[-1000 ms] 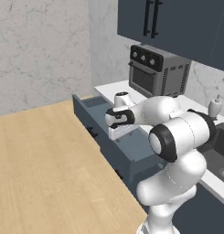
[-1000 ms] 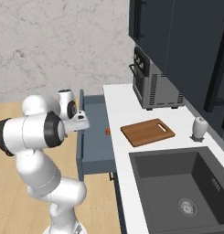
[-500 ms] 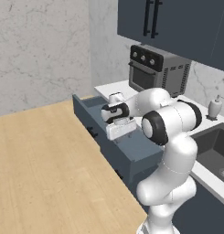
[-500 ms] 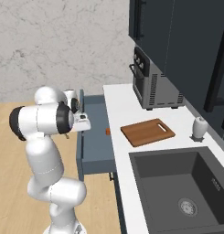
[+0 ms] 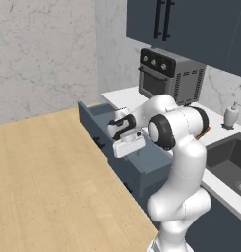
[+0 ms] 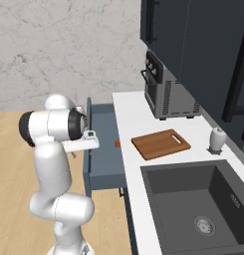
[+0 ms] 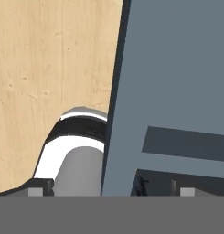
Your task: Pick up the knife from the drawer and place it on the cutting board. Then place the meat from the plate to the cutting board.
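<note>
**One knife handle glimpsed in the open drawer**

One small orange-red spot, taken for the knife point(image 6: 117, 143), is seen at the right edge of the drawer point(image 6: 104, 159) in the centre of the right base view, close under the rim of the white surface point(image 6: 128, 119). The drawer is pulled out, its dark slate-blue floor exposed. The pincer point(image 5: 123, 134) is held over the drawer at the centre of the left base view, its jaws spread wide and nothing gripped between them. In the hand view the drawer floor point(image 7: 177, 82) is seen on the right and the wooden floor point(image 7: 54, 59) on the left. The cutting board point(image 6: 161, 144) is laid on the surface right of centre in the right base view, bare on top. Behind it a toaster oven point(image 6: 166, 89) is set, and a soap dispenser point(image 6: 216, 139) beside the sink point(image 6: 193, 199).
</note>
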Controlling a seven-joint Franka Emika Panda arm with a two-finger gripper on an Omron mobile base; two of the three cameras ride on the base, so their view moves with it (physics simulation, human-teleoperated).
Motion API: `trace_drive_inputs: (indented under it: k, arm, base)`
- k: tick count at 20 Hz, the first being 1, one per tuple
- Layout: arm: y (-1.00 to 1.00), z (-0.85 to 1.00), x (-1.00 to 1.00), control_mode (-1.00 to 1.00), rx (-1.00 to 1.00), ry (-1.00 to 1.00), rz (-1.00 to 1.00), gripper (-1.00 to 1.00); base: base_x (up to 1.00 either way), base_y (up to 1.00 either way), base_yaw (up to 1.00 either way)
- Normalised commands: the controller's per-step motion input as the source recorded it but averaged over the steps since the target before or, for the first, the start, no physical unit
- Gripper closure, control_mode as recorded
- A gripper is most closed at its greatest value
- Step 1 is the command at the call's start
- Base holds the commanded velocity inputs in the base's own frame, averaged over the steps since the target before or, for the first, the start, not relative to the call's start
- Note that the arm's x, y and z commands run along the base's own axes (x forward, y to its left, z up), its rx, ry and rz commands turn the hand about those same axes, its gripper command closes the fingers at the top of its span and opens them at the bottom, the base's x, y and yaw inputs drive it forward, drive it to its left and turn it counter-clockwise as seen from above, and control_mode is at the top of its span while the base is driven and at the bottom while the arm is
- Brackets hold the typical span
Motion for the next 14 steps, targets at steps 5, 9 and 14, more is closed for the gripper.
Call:
trace_drive_inputs:
  k: [5, 9, 14]
  arm:
    - [0.0, -0.44, 0.0, -1.0, -0.01, 0.04, 0.0, -1.0]
    - [0.0, -0.42, 0.0, -1.0, -0.03, 0.01, 0.0, -1.0]
    - [0.0, -0.38, 0.0, -1.0, -0.02, 0.01, 0.0, -1.0]
  base:
    - [0.0, 0.0, 0.0]
    - [0.0, 0.0, 0.0]
    - [0.0, 0.0, 0.0]
